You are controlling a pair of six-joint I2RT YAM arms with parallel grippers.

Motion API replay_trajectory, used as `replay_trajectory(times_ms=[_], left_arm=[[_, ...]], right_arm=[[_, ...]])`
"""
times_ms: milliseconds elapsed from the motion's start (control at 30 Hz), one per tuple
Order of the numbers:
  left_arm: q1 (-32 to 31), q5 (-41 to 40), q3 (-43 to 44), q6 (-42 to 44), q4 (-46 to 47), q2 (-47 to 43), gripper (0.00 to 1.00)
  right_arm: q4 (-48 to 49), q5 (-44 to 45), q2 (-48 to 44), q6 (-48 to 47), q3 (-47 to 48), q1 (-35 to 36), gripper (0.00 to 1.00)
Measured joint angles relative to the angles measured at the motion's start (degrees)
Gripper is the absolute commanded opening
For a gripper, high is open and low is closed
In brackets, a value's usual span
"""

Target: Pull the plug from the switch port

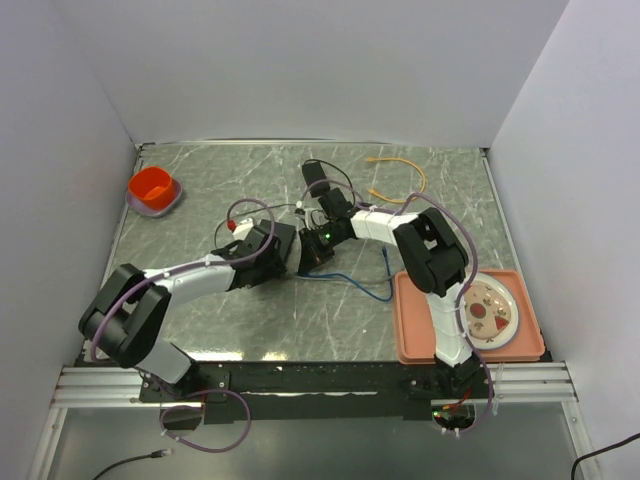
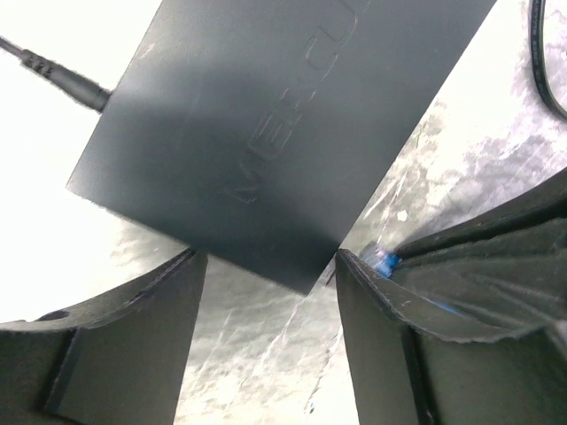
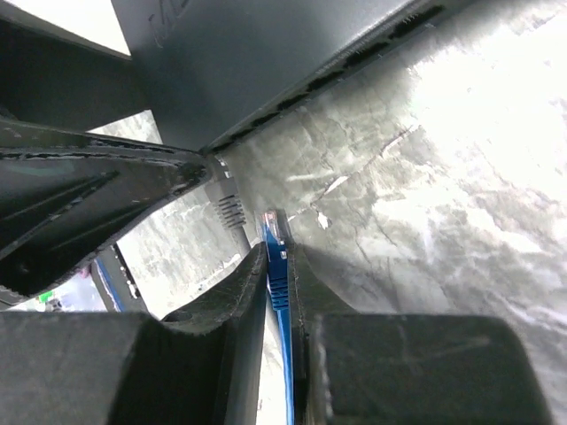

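Observation:
The switch, a flat matte-black box (image 1: pixel 318 256), lies mid-table; its lettered top fills the left wrist view (image 2: pixel 266 133). Its port edge (image 3: pixel 354 66) runs across the right wrist view. My left gripper (image 1: pixel 283 248) is part open around the box's near corner (image 2: pixel 266 257), a fingertip to each side. My right gripper (image 1: pixel 322 238) is shut (image 3: pixel 277 252) on the blue plug (image 3: pixel 276 232). The plug's clear tip sits a short gap off the box edge. The plug also shows in the left wrist view (image 2: pixel 383 261). A grey plug (image 3: pixel 229 208) stays at the box's corner.
The blue cable (image 1: pixel 352 282) trails right over the marbled table. A black adapter (image 1: pixel 318 180) with a thin lead and a yellow cable (image 1: pixel 400 165) lie behind. A red bowl (image 1: pixel 153 187) sits far left. A pink tray (image 1: pixel 415 330) holds a plate at right.

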Motion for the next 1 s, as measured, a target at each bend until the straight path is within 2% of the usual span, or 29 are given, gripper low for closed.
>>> replay_trajectory(times_ms=[233, 300, 333, 433, 633, 800, 1000], left_arm=[[-2.6, 0.0, -2.7, 2.5, 0.6, -9.4, 0.74], [-4.3, 0.0, -2.7, 3.2, 1.6, -13.5, 0.83], [-5.1, 0.0, -2.7, 3.5, 1.9, -15.5, 0.99], [-6.1, -0.1, -2.7, 4.0, 2.9, -21.2, 0.99], [-6.1, -0.5, -3.8, 4.1, 4.5, -27.1, 0.99], [-6.1, -1.2, -6.1, 3.9, 4.7, -28.2, 0.99], [-6.1, -1.0, -7.7, 3.4, 4.8, -28.2, 0.99]], right_arm=[[-0.9, 5.6, -1.9, 2.4, 0.2, -0.5, 0.0], [-1.4, 9.0, -2.8, 3.2, 1.1, -1.2, 0.0], [-1.6, 10.6, -3.4, 3.7, 1.5, -1.6, 0.0], [-2.3, 15.1, -6.2, 5.2, 3.1, -3.4, 0.0], [-2.8, 25.8, -15.5, 8.1, 6.5, -7.3, 0.0], [-2.0, 32.1, -24.1, 11.4, 8.5, -12.7, 0.0], [-1.3, 36.4, -26.9, 15.5, 15.4, -19.8, 0.0]])
